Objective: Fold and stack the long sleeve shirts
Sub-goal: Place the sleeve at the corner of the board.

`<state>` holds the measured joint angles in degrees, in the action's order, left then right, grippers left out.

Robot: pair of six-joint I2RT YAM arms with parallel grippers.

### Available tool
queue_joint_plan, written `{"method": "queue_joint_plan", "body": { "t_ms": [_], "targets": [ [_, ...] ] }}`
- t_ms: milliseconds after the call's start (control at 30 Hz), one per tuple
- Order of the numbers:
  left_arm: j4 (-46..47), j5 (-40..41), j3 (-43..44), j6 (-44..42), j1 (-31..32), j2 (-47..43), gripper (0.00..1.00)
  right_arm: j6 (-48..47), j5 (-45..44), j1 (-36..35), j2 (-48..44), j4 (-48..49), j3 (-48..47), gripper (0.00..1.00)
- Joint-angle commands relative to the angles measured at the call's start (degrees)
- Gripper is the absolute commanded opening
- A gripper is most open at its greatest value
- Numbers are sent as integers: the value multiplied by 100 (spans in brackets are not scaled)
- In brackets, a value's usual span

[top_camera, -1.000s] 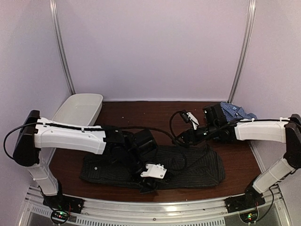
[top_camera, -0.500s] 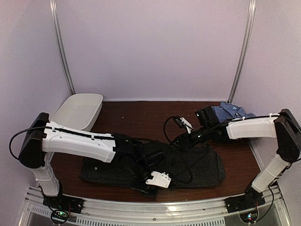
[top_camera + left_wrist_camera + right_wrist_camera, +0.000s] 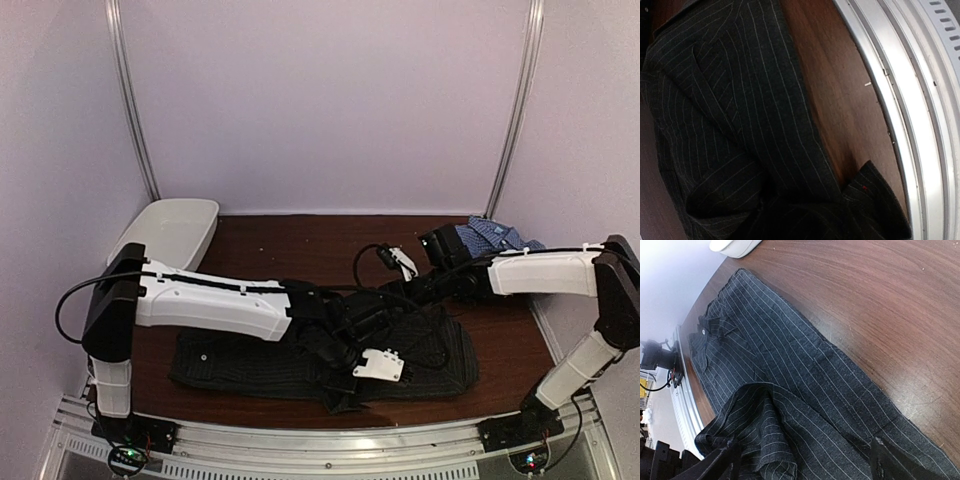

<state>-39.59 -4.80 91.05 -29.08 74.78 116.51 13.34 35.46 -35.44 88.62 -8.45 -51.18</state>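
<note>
Folding the black shirt (image 3: 445, 355) at the table's (image 3: 300, 245) near edge, right gripper (image 3: 805, 458) gaping empty. Cannot tell the left gripper's (image 3: 348, 386) jaws. Probably needing a pinch next.

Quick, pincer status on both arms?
Left pincer: down on the black pinstriped shirt; open or closed cannot be told.
Right pincer: open, holding nothing, above the same shirt.
</note>
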Motion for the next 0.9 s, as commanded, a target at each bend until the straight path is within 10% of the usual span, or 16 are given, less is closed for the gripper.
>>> {"method": "queue_joint_plan", "body": {
  "t_ms": [0,200,300,867],
  "targets": [
    [469,-8,-408,223,-60,-621,56,19,-382,-166,-397,-294,-7,89],
    [1229,-445,-1380,649,-88,-1768,71,97,-722,-532,-456,-416,-99,89],
    [1650,-804,-1929,1096,-312,-2371,97,86,-923,-572,-397,-483,-192,88],
    [2933,-404,-3446,5267,-1340,-2450,87,291,-1270,-574,-230,-315,-136,87]
  ]
}}
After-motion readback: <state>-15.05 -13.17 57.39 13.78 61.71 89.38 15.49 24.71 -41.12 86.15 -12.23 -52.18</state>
